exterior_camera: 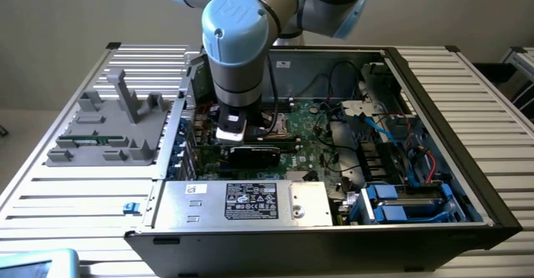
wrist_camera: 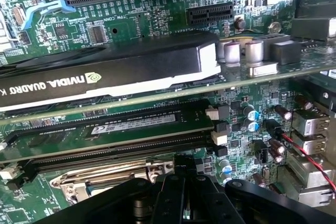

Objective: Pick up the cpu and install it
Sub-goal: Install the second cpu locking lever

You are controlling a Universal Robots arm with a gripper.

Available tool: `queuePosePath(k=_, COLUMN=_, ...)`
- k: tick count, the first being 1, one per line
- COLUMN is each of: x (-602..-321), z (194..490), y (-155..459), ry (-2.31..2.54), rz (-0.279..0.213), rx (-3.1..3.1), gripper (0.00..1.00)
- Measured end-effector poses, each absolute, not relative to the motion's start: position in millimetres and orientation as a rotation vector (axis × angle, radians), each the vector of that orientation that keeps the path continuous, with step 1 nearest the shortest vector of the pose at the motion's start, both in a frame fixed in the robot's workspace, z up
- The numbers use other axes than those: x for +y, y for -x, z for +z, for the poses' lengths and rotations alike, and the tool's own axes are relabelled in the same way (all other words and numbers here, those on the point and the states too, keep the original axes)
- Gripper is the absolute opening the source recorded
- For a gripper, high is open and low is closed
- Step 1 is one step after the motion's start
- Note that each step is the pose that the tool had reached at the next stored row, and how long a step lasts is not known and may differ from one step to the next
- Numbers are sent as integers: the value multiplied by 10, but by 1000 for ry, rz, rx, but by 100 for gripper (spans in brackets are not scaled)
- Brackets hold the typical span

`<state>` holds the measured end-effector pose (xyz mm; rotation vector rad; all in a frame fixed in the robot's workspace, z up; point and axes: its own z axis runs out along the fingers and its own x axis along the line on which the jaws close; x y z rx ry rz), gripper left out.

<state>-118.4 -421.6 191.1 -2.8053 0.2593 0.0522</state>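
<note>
Hovering just above the metal-framed socket (wrist_camera: 105, 177), the hand (wrist_camera: 181, 182) seems at the installing step; its grip is empty and the cpu's whereabouts cannot be told. Seating demands square alignment.

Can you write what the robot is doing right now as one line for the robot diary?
arm: inside open computer case | gripper: low over motherboard, by metal socket frame | nearby: graphics card, memory stick | cpu: not discernible
</note>
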Motion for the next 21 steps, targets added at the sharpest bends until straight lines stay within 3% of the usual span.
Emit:
queuePosePath(k=8, x=-4216, z=1968, y=1199, ry=2805, rz=52, rx=258, gripper=11)
queuePosePath(k=21, x=-4216, z=2545, y=1195, ry=2807, rz=52, rx=258, gripper=11)
